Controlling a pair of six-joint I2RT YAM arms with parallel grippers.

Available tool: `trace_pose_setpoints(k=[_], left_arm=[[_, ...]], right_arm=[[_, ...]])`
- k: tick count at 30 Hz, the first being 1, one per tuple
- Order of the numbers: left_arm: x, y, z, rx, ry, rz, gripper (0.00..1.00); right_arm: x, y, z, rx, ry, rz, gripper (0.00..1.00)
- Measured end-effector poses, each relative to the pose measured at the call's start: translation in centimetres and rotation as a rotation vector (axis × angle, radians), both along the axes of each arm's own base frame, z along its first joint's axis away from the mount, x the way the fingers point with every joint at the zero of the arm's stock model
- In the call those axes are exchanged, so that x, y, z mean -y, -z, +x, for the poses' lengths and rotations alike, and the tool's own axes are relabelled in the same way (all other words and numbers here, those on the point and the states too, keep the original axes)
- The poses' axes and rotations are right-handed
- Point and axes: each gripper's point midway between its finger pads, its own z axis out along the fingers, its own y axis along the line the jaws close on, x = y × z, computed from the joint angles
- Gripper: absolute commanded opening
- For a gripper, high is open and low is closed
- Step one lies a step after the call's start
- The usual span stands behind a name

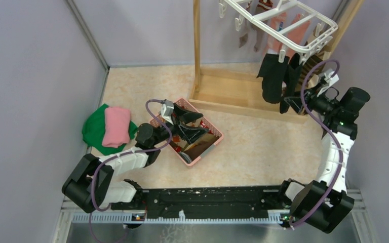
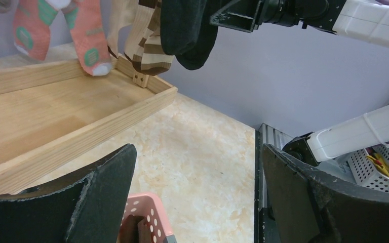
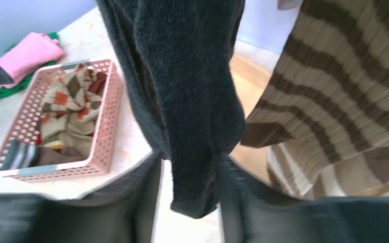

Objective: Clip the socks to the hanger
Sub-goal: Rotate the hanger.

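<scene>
Right pincer [image 3: 188,164] grasping hanging black sock [image 3: 182,76]; left pincer [image 2: 198,154] released above pink basket [image 2: 149,208]

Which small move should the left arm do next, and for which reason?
Probably lower the left gripper into the pink basket and close on the argyle sock. Its jaws are open and empty above the basket, socks lie unclipped there, and the right gripper is at the black sock.

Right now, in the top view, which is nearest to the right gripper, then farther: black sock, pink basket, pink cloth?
1. black sock, at the right gripper, far right.
2. pink basket, mid-table, under the left gripper.
3. pink cloth, far left.
</scene>
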Motion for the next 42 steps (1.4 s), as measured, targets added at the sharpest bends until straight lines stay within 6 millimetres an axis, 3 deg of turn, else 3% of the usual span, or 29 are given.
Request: trace_pose_setpoints(k=[2,5,19,28,35,42], left_arm=[[0.0,-0.1,0.0,0.001,0.001,-0.002,0.99],[0.0,-0.1,0.0,0.006,0.001,-0.001,0.99],[-0.2,0.1,0.2,0.071,-0.01,0.029,0.99],[-0.3,0.2,0.2,0.104,-0.009,0.045,0.99],[-0.4,0.2,0.3,0.121,-0.014,0.053,0.99],[-0.4,0.3,0.3,0.122,-0.012,0.056,0.99]], right_arm=[[0.2,-0.4,0.4,0.005,0.018,0.01,0.12],[0.7,-0.5,0.9,-0.001,0.05,0.02,0.0],[8.0,-1.2,2.1,-0.03,0.284,0.117,0.0],[13.9,-1.3,5.8,-0.064,0.393,0.141,0.0],[15.5,-0.5,7.4,-0.108,0.422,0.192,0.0],[17.1,-2.1,8.5,-0.093,0.482,0.204,0.0]])
